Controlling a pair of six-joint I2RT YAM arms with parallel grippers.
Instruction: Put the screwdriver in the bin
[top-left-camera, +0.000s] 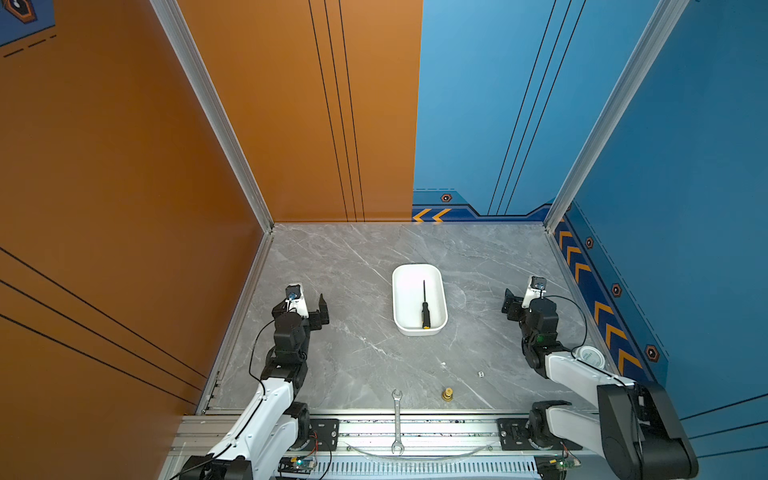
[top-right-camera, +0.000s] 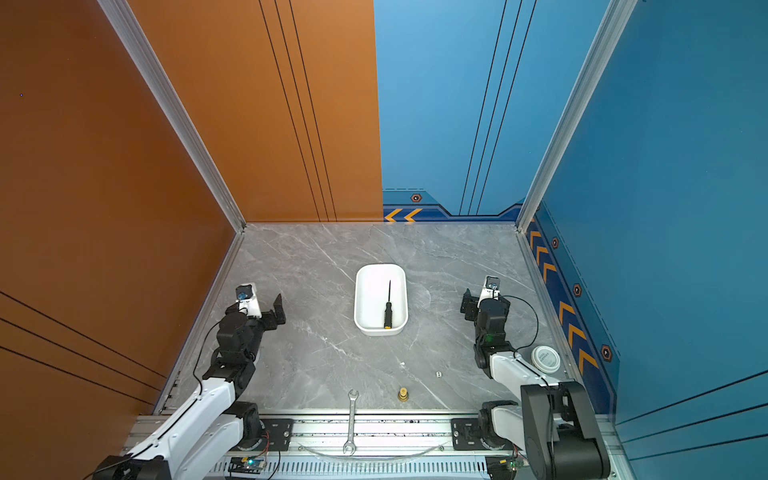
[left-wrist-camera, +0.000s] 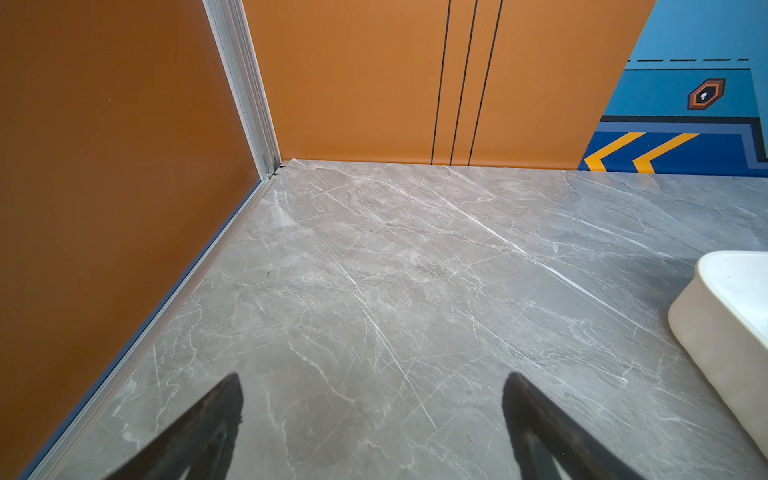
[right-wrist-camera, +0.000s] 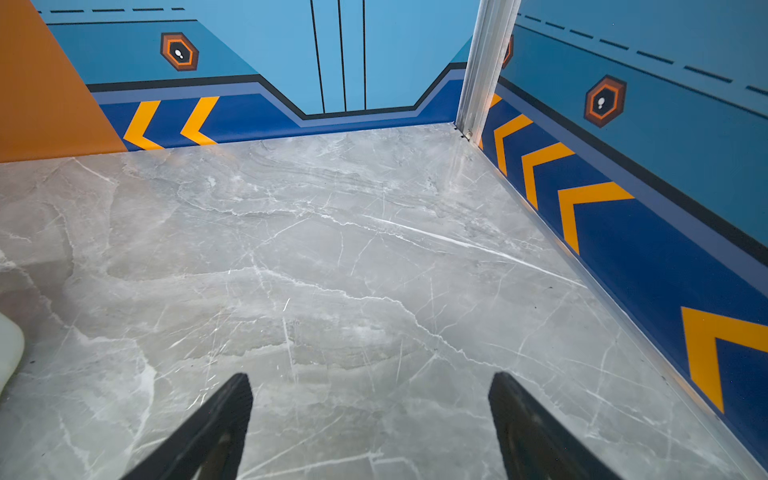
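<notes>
In the bin (top-left-camera: 417, 266): the screwdriver (top-left-camera: 424, 309) lies flat inside, yellow end by the near wall — nothing holds it.
Left gripper (left-wrist-camera: 372, 378): wide and empty, over the bare table (top-left-camera: 353, 353) beside the bin.
Right gripper (right-wrist-camera: 370, 376): wide and empty too, well apart from the bin.
Done: the tool looks put away.
Left to do: nothing I can see — the wrench (top-left-camera: 397, 419) at the front edge is not part of the job.

The left arm (top-left-camera: 272, 399) and right arm (top-left-camera: 577, 370) have smooth white shells between bulky black joints. A thin black cable (top-left-camera: 252, 353) loops beside each wrist. The left pincer (left-wrist-camera: 374, 380) and right pincer (right-wrist-camera: 370, 378) have tapered black fingers. The square black base plates (top-left-camera: 324, 432) carry silver screws.
</notes>
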